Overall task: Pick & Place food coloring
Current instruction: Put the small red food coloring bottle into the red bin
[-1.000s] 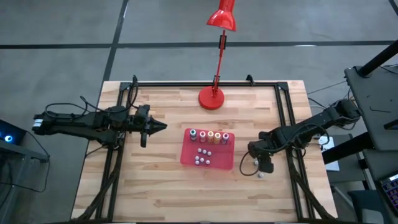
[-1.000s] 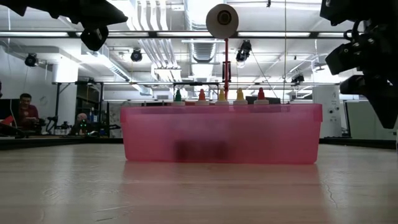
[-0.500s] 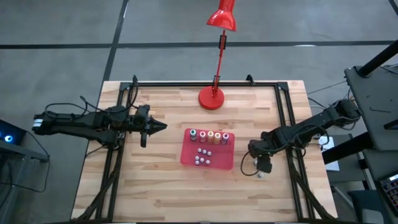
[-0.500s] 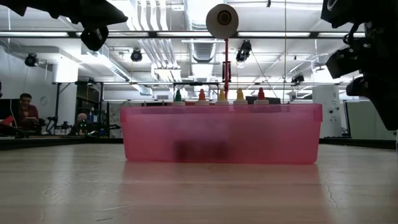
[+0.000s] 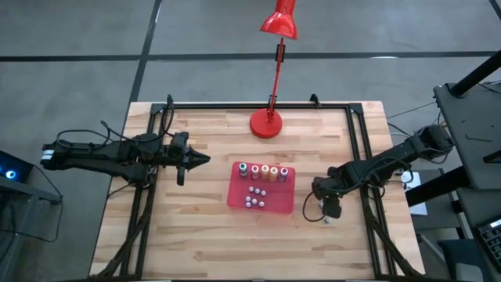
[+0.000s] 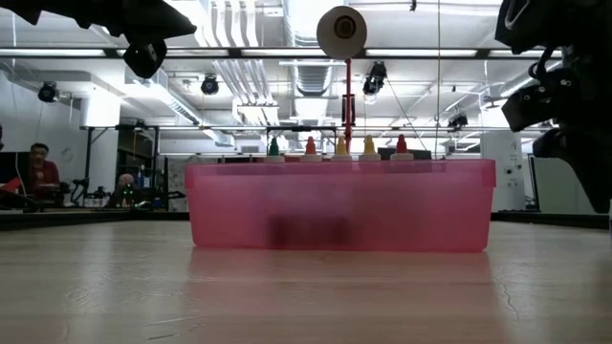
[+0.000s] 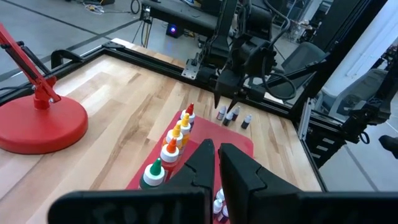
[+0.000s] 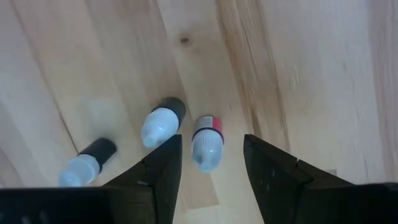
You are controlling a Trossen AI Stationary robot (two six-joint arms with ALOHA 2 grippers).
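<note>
Several food coloring bottles [image 5: 263, 171] with coloured caps stand in a row along the far side of the red tray [image 5: 235, 196]. Their caps [image 6: 339, 145] show over its rim in the low view. Three more small bottles [image 7: 233, 114] stand on the bare table right of the tray. My right gripper [image 8: 211, 167] hangs open over them, pointing down. The red-banded bottle [image 8: 207, 140] stands just ahead of the gap between the fingers, untouched. My left gripper [image 7: 214, 163] waits shut, above the table left of the tray.
A red desk lamp stands with its base [image 5: 266, 123] at the table's far middle. Small white-capped bottles stand in the tray's near part. A black frame rail [image 5: 362, 157] runs along the table's right side, close to my right arm.
My right gripper has turned a little about its own downward line above the three loose bottles, still open. The bottles and the tray have not moved.
</note>
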